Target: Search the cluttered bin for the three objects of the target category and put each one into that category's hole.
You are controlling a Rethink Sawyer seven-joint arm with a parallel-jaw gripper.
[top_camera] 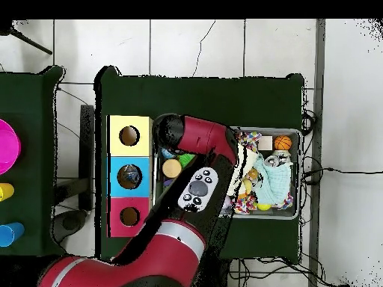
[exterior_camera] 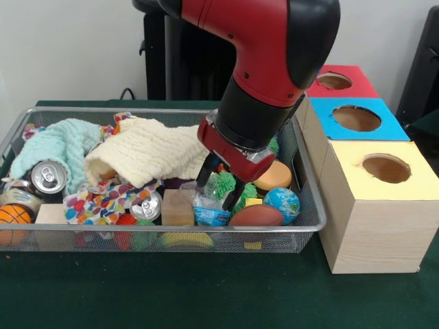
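Crinkly blue-print packet low in mesh bin

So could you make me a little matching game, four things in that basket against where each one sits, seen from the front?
Things:
1. basketball
2. globe ball
3. cream cloth
4. packet

Places:
A. draped across the basket's middle
B. right under the hand
C. front left corner
D. front right corner, nearest the boxes

Pairs: 1-C, 2-D, 3-A, 4-B
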